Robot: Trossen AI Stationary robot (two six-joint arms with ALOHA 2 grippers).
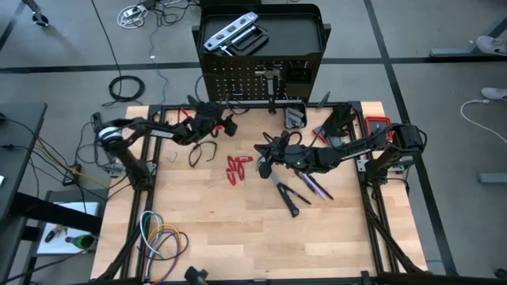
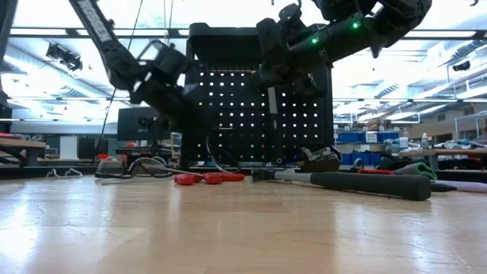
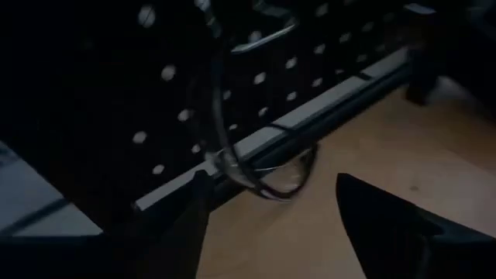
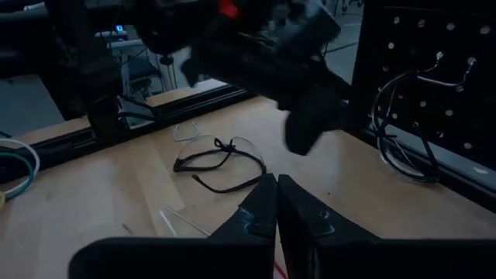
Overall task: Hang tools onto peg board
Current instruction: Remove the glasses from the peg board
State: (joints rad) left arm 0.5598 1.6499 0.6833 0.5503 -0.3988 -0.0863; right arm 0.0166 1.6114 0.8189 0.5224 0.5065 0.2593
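Observation:
The black peg board [image 1: 253,79] stands at the table's far edge, and a silver level [image 1: 228,33] lies in its top tray. A pair of clear glasses [image 3: 260,167] hangs from a peg low on the board. My left gripper [image 3: 271,177] is open just in front of those glasses, near the board's base [image 1: 230,125], and touches nothing. My right gripper [image 4: 277,180] is shut and empty, raised over the middle of the table [image 1: 263,161]. Red-handled hex keys and black-handled tools [image 1: 291,194] lie flat on the wood.
A second pair of glasses [image 1: 202,152] lies on the table near the left arm. A tool [image 1: 273,79] hangs on the board's middle. A grey object [image 1: 295,116] and red clamp [image 1: 376,123] sit by the far right. Coiled coloured cables [image 1: 162,237] lie near the front left.

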